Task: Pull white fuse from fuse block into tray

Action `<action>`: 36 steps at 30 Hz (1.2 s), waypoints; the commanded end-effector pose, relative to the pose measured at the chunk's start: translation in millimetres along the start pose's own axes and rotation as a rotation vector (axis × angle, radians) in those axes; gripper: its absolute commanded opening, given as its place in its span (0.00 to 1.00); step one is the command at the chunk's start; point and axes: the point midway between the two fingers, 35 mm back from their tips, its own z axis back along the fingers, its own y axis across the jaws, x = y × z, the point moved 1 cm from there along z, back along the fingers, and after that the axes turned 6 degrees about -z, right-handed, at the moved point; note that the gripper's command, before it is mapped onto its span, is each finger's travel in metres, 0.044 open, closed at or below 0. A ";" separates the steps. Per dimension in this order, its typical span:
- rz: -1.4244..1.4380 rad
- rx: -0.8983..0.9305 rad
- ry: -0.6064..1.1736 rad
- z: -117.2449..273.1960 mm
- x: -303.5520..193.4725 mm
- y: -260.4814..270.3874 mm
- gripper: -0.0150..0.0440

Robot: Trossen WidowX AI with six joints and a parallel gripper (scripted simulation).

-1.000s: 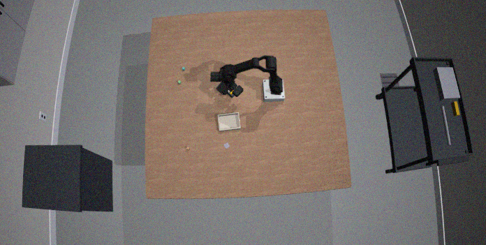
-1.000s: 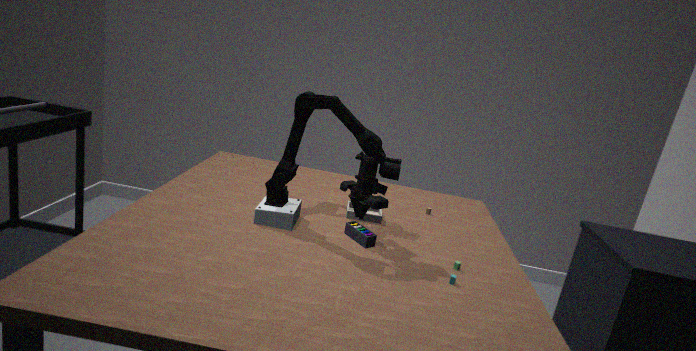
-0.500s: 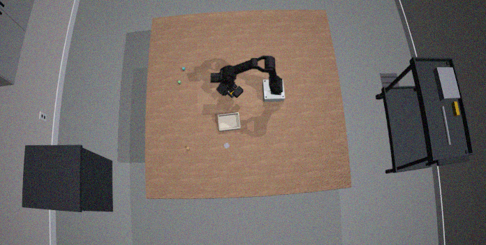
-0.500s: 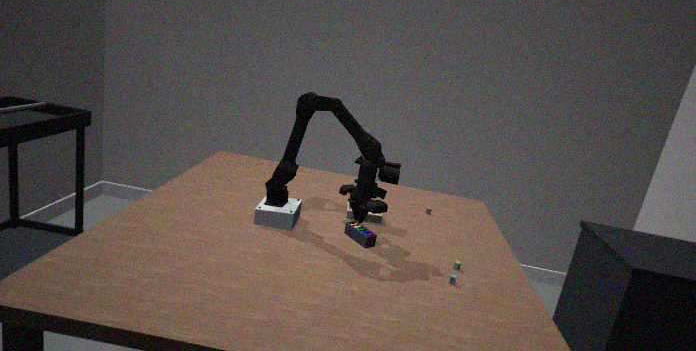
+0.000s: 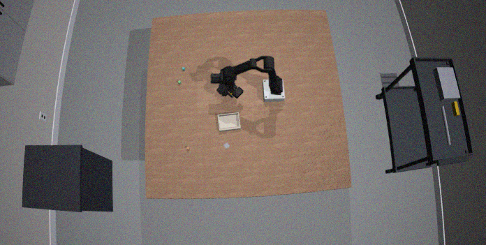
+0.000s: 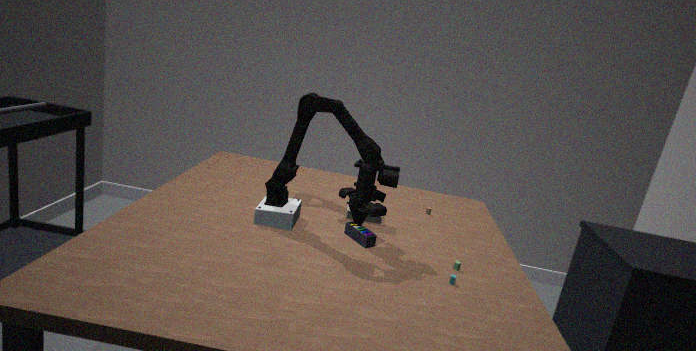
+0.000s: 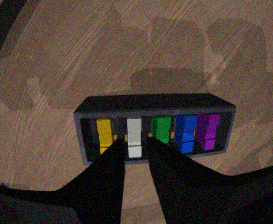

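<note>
Over the fuse block, the hand points downward, its fingers parted by a narrow gap and holding nothing. In the wrist view, the white fuse is seated in its slot and appears between the two fingertips; whether either tip touches it cannot be told. In that view, the yellow fuse lies at 9 o'clock from the white one; the green fuse, blue fuse and purple fuse follow in order toward 3 o'clock.

Clock directions below refer to the top view, with 12 at its upper edge, and are taken from the hand. The tray rests on the surface at 6 o'clock, with a small pale piece beyond it. The arm's white base stands at 3 o'clock. A small teal piece lies at 10 o'clock, with a green piece near it; a small orange piece lies at 7 o'clock.
</note>
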 end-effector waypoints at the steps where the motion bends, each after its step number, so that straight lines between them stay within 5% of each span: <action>1: -0.004 0.001 -0.003 -0.5 0.5 0.1 0.38; 22: -0.004 0.001 -0.003 -10.5 0.5 0.1 0.38; 36: -0.002 0.000 0.000 -9.4 0.1 0.0 0.25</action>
